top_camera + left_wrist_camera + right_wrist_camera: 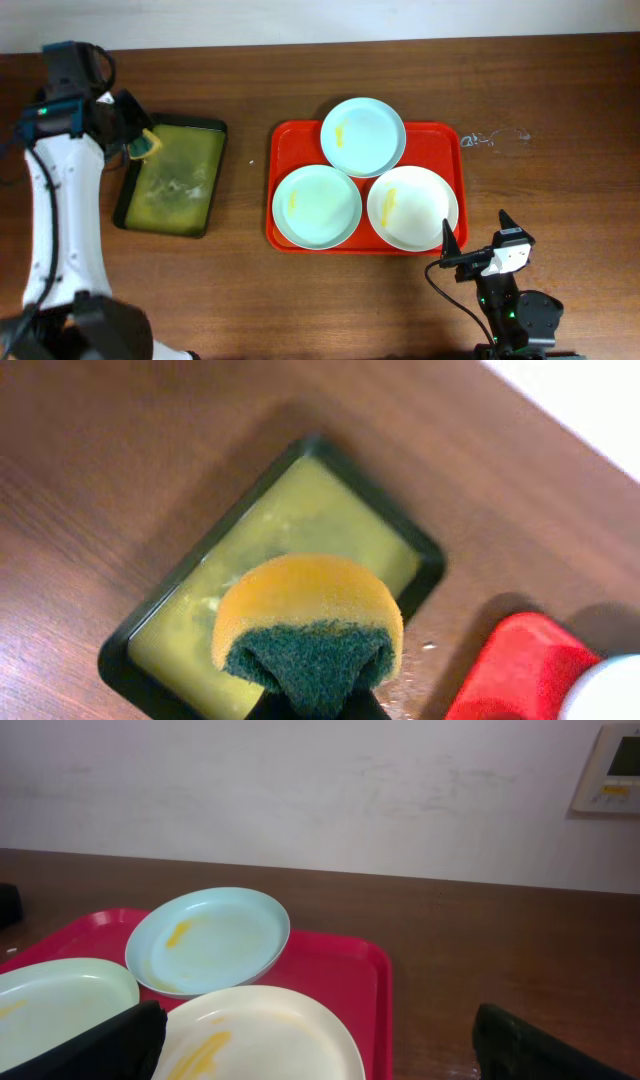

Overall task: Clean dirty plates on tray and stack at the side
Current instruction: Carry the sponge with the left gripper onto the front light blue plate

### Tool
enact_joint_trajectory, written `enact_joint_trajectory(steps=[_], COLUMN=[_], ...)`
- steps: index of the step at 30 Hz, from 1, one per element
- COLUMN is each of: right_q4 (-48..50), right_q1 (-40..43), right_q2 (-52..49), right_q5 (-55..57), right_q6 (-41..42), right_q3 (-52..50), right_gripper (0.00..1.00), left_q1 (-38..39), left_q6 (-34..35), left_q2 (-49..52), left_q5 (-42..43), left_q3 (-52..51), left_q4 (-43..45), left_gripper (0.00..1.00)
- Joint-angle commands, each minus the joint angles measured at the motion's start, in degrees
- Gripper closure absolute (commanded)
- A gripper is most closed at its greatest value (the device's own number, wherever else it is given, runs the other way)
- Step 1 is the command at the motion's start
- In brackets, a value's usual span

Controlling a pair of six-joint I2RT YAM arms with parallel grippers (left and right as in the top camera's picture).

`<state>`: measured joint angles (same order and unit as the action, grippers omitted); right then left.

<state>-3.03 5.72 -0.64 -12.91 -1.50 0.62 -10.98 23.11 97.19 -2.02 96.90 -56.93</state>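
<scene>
Brown wood-grain table (pixel 560 90) is carrying a red tray (pixel 290 140) right of centre. Three plates are sitting on it in a triangle: a pale mint plate (pixel 363 136) at the far edge, overhanging the rim; a second mint plate (pixel 316 205) near left; a cream plate (pixel 412 207) near right. Each is showing a small yellow smear. Left of the red tray, well apart, a dark tray (pixel 428 565) is holding yellow-green liquid. Left gripper (pixel 140 142) is hovering at that tray's far left corner, pinching a yellow sponge (pixel 305 625) with a green scouring face, bent between the fingers. Right gripper (pixel 475 228) is waiting by the red tray's near right corner, fingers spread wide, holding nothing.
</scene>
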Motion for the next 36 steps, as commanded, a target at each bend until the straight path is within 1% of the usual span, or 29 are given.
enact_joint_trajectory(steps=[1, 2, 3, 4, 5, 6, 8, 9, 10, 11, 12, 13, 14, 15, 16, 18, 19, 20, 22, 24, 25, 27, 28, 34, 36], right_q4=[-0.24, -0.26, -0.24, -0.24, -0.26, -0.26, -0.26, -0.26, -0.24, -0.26, -0.24, -0.26, -0.24, -0.26, -0.26, -0.26, -0.24, -0.24, -0.24, -0.26, -0.26, -0.26, -0.26, -0.26, -0.24], right_q1=[0.37, 0.37, 0.37, 0.37, 0.37, 0.37, 0.37, 0.37, 0.37, 0.37, 0.37, 0.37, 0.37, 0.37, 0.37, 0.37, 0.37, 0.37, 0.37, 0.37, 0.37, 0.37, 0.37, 0.37, 0.37], right_q2=[0.33, 0.33, 0.33, 0.33, 0.33, 0.33, 0.33, 0.33, 0.33, 0.33, 0.33, 0.33, 0.33, 0.33, 0.33, 0.33, 0.33, 0.33, 0.33, 0.33, 0.33, 0.33, 0.33, 0.33, 0.33], right_q5=[0.09, 0.09, 0.09, 0.11, 0.11, 0.09, 0.09, 0.09, 0.09, 0.09, 0.09, 0.11, 0.09, 0.09, 0.11, 0.11, 0.09, 0.09, 0.09, 0.11, 0.09, 0.09, 0.11, 0.09, 0.11], right_q6=[0.22, 0.22, 0.22, 0.22, 0.22, 0.22, 0.22, 0.22, 0.22, 0.22, 0.22, 0.22, 0.22, 0.22, 0.22, 0.22, 0.22, 0.22, 0.22, 0.22, 0.22, 0.22, 0.22, 0.22, 0.22], right_q3=[-0.31, -0.31, -0.31, -0.31, -0.31, -0.31, -0.31, -0.31, -0.31, -0.31, -0.31, -0.31, -0.31, -0.31, -0.31, -0.31, -0.31, -0.31, -0.31, -0.31, -0.31, -0.31, -0.31, -0.31, -0.31], right_gripper=[0.02, 0.02, 0.02, 0.02, 0.02, 0.02, 0.02, 0.01, 0.01, 0.02, 0.02, 0.02, 0.02, 0.02, 0.02, 0.02, 0.02, 0.02, 0.02, 0.02, 0.02, 0.02, 0.02, 0.02, 0.02], left_q1=[0.50, 0.48, 0.33, 0.22, 0.22, 0.22, 0.44, 1.46, 2.54, 4.28, 7.37, 13.16, 17.77, 21.90, 27.15, 33.88, 36.35, 37.92, 39.63, 41.83, 42.93, 43.93, 44.00, 45.51, 45.51], left_q6=[-0.87, -0.90, -0.92, -1.09, -4.63, -6.16, -6.10, -6.08, -6.08, -6.08, -6.05, -6.05, -6.05, -6.05, -5.51, 4.96, 7.10, 7.06, 7.10, 7.08, 7.08, 7.10, 7.08, 7.06, 7.06], left_q2=[6.82, 10.25, 13.70, 13.77, 11.89, 9.25, 0.09, -7.28, -11.04, -14.53, -17.62, -19.41, -19.21, -18.80, -18.32, -16.57, -14.43, -11.89, -6.56, 1.42, 4.76, 8.31, 8.90, 9.29, 7.34], left_q5=[-3.78, -2.25, -0.57, -0.48, 2.16, 3.98, 5.42, 10.47, 13.35, 16.15, 17.53, 17.44, 17.38, 17.20, 16.61, 10.16, 9.88, 9.55, 6.91, 2.73, -0.81, -6.49, -7.13, -6.67, -7.08], left_q3=[-7.56, -10.32, -11.10, -10.60, -7.13, -2.49, 6.43, 8.87, 8.87, 8.85, 8.83, 8.70, 7.56, 4.85, -1.27, -16.94, -26.16, -31.50, -35.34, -35.36, -35.36, -35.36, -35.36, -35.36, -35.36], left_q4=[5.60, 8.81, 8.98, 7.52, 3.32, -0.87, -8.72, -9.88, -9.77, -10.75, -13.73, -18.40, -20.04, -19.30, -15.37, -2.10, 10.82, 20.65, 29.77, 36.96, 40.59, 43.10, 42.95, 41.66, 38.84], left_gripper=[1.00, 1.00, 1.00, 1.00, 1.00, 1.00, 1.00, 1.00, 1.00, 1.00, 1.00, 1.00, 1.00, 1.00, 1.00, 1.00, 1.00, 1.00, 1.00, 1.00, 1.00, 1.00, 1.00, 1.00, 1.00])
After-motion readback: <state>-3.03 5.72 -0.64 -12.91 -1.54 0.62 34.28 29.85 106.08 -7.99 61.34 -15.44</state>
